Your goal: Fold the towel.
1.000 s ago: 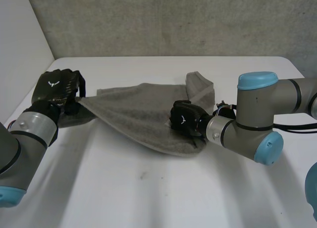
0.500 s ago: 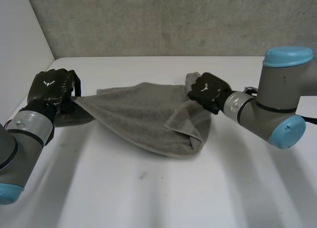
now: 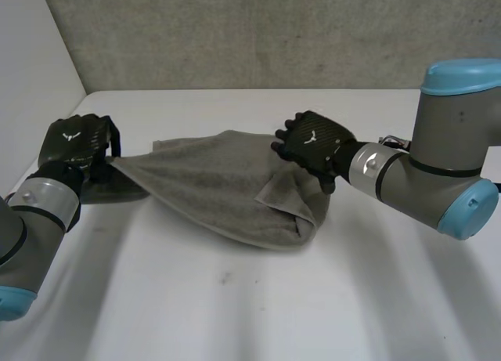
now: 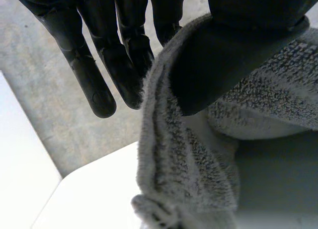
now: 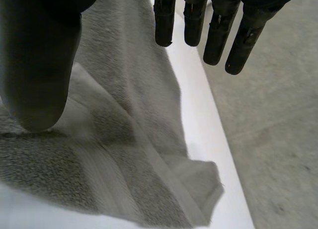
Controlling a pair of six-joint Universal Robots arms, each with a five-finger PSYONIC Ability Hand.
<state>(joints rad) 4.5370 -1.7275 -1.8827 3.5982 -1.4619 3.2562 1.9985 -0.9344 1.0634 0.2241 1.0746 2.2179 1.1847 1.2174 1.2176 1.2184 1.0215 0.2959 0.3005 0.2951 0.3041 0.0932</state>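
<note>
Two hands and one grey towel point(image 3: 211, 181) to report.

Starting with the left hand point(image 3: 74, 142): closed in a pinch on the towel's left end, thumb point(image 4: 223, 55) clamped onto the hem, fingers point(image 4: 94, 85) nearly straight behind it. Holding that end up off the white table point(image 3: 235, 298), with the cloth sloping down from there.

Moving on to the right hand point(image 3: 313, 142): wide open, fingers point(image 5: 164, 20) straight and a little spread, thumb point(image 5: 35, 75) well apart from them, gripping nothing. Hovering over the towel's right end, right above a doubled-over flap point(image 3: 286, 193). Can't tell whether actually touching the cloth.

Worth comparing views:
- Head view: gives the whole layout, both arms and the full towel in front of a rough grey wall point(image 3: 274, 32).
- Left wrist view: shows the actual pinch, hidden behind the back of the hand in the head view.
- Right wrist view: shows the clear gap between thumb and fingers, plus fingertips out by the towel's far edge and a strip of bare table past it.

As for orientation: long axis running left to right across the table in the head view, hand to hand. Left end raised, middle lying flat, right end bunched and folded back on itself.
</note>
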